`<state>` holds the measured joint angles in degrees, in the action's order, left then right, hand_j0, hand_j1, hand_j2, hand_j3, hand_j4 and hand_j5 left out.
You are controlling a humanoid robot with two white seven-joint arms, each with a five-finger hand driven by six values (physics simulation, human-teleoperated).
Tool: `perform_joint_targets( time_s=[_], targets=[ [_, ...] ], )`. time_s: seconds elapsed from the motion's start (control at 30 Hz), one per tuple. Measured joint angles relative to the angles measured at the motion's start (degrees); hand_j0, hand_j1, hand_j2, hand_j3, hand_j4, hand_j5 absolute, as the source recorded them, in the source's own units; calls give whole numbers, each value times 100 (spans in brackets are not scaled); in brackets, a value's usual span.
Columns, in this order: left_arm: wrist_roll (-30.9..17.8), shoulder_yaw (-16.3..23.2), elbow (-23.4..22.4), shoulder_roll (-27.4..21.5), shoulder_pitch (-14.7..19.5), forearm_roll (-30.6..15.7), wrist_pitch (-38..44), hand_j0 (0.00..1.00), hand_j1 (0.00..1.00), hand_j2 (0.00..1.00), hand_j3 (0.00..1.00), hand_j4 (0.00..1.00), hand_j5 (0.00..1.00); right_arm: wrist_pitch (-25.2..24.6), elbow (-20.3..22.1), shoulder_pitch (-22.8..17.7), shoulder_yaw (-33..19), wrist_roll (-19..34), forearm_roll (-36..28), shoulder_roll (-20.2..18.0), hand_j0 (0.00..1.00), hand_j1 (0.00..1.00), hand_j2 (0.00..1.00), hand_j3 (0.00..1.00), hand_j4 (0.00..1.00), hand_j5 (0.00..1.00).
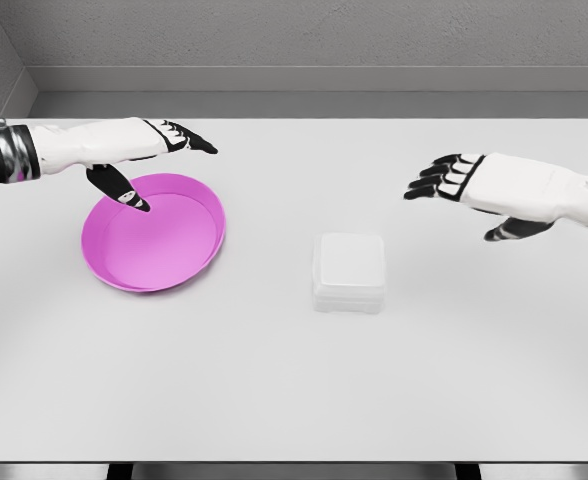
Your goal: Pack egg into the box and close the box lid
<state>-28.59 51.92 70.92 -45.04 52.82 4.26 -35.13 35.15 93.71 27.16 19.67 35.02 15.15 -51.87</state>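
The box point(349, 272) sat closed on the white table point(294, 400), a little right of the middle, its pale lid lying flat on top; no fingers touched it. The right hand point(474, 185) hung above the table to the box's upper right, well apart from it, its arm coming in from the right edge; its dark fingers point(429, 183) were stretched out loosely toward the left, relaxed and holding nothing, with the thumb hanging lower beneath the palm. The left hand point(149, 145) hovered over the far rim of the pink bowl point(189, 268) on the left side of the table; its fingers were extended toward the right, likewise released and empty, and its thumb pointed down toward the bowl's inner wall; whether the thumb touched the bowl could not be told. The bowl lay to the left of the box, near it but not touching; its interior appeared bare pink. The box lay between the two hands and nearer the viewer than both.
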Motion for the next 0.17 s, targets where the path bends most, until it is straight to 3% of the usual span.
perform_joint_targets(
  time_s=[0.17],
  targets=[
    [3, 2, -275, 3, 0, -1, 1, 100, 100, 100, 100, 100, 100, 1, -426, -70, -264, 0, -248, -17, 100, 100, 100, 100, 100, 100]
  ],
)
